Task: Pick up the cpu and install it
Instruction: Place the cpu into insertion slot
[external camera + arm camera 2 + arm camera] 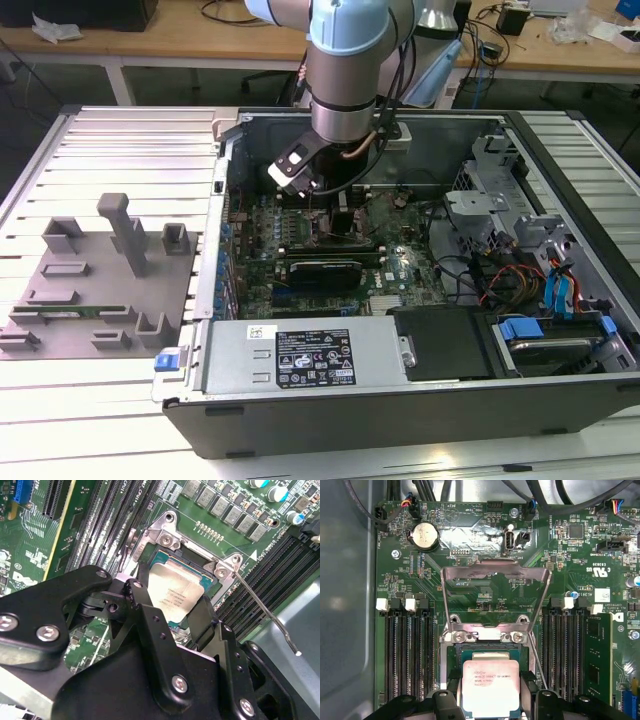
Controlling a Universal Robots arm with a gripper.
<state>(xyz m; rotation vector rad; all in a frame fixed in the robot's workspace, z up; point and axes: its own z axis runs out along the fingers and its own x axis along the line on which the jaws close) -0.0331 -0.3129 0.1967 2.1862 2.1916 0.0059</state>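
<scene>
Slatted metal table (pixel 100 140) bears the open computer case (pixel 400 420), and you're working inside it. The cpu (pixel 491 687) lies over the socket (pixel 490 652), taken at two opposite edges by the gripper (pixel 172 607), whose fingers are closed on it. Judge it light, stiff and thin, with a slick metal lid and a delicate underside: hold it by the edges only, and level. Beyond, the load plate (pixel 495 570) stands swung open, its lever (pixel 260 610) released.

We saw the cpu (pixel 491 687) silver-white with fine dark print, the hand (pixel 492 702) matte black, the motherboard (pixel 580 545) green, its load plate (pixel 495 570) bare silver, the fixture (pixel 100 290) grey, the arm (pixel 345 50) pale blue.
</scene>
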